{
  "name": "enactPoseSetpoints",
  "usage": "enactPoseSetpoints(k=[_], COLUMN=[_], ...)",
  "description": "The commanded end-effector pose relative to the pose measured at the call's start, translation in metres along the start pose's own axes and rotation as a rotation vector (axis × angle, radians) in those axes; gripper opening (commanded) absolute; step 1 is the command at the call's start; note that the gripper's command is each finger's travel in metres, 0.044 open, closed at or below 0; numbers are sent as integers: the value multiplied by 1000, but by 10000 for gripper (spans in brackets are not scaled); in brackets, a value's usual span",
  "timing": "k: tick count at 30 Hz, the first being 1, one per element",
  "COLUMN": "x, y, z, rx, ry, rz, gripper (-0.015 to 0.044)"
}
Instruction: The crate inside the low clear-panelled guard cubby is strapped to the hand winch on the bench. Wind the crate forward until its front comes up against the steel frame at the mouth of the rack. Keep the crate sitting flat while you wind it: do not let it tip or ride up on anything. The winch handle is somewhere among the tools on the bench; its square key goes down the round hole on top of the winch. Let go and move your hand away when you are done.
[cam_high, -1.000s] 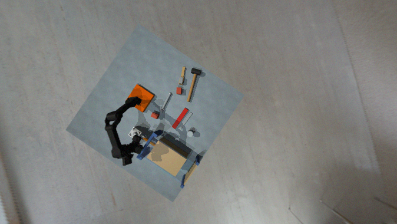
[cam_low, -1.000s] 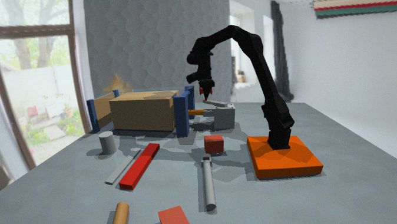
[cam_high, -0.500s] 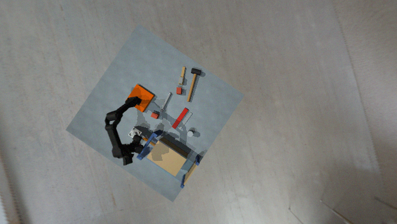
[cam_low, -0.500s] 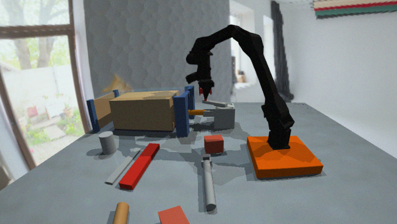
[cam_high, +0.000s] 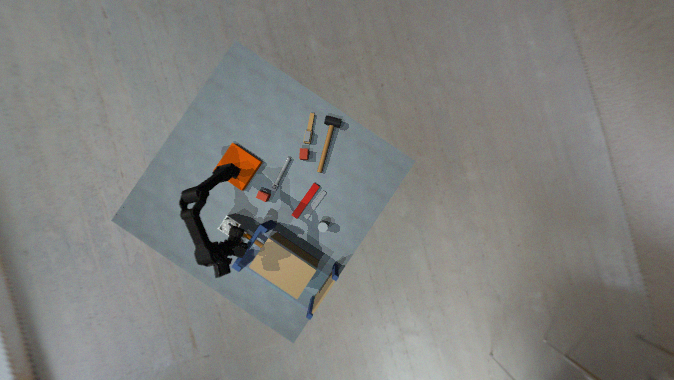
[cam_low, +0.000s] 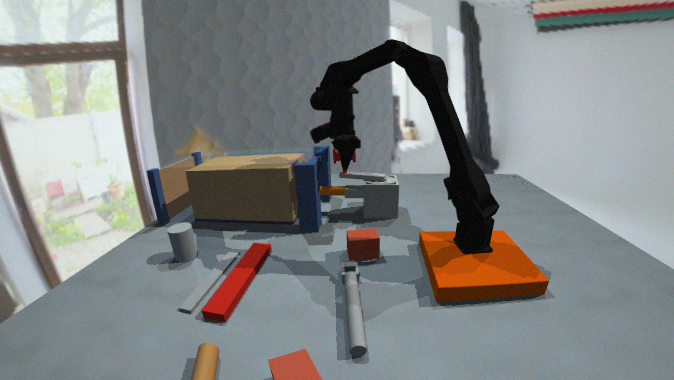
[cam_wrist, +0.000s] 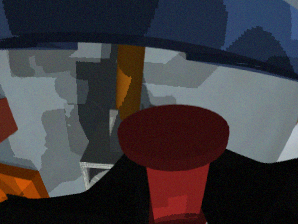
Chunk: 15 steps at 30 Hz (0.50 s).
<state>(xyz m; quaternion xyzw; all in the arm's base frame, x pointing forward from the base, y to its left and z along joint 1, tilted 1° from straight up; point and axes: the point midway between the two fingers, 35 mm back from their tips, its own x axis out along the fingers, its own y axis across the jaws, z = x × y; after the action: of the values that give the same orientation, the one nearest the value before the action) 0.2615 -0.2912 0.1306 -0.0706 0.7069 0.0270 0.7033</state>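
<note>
The tan crate (cam_high: 282, 267) (cam_low: 240, 192) sits flat in the cubby, its front close behind the blue frame (cam_low: 307, 200) (cam_wrist: 190, 22); a post hides whether they touch. An orange strap (cam_low: 332, 190) (cam_wrist: 131, 62) runs from the frame to the grey winch (cam_high: 228, 225) (cam_low: 381, 201). The handle's grey arm (cam_low: 362, 176) lies level across the winch top and points toward the frame. My gripper (cam_low: 345, 162) (cam_wrist: 162, 135) is shut on the handle's red knob (cam_wrist: 173, 135), above the strap. The key in the hole is hidden.
A red block (cam_high: 263, 195) (cam_low: 363, 245), a grey wrench-like tool (cam_high: 282, 172) (cam_low: 355, 315), a red bar (cam_high: 306, 201) (cam_low: 237, 282) and a grey cylinder (cam_high: 323, 226) (cam_low: 183, 242) lie beside the rack. A mallet (cam_high: 326, 147) is farther off. The orange base (cam_high: 247, 167) (cam_low: 490, 287) carries the arm.
</note>
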Motion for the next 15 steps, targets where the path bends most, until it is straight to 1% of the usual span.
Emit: enactPoseSetpoints(k=[1, 15], x=[-1, -1], y=[17, 37], z=[7, 10], rx=[-12, -12], ry=[-12, -12], rz=[31, 33], gripper=[0, 0])
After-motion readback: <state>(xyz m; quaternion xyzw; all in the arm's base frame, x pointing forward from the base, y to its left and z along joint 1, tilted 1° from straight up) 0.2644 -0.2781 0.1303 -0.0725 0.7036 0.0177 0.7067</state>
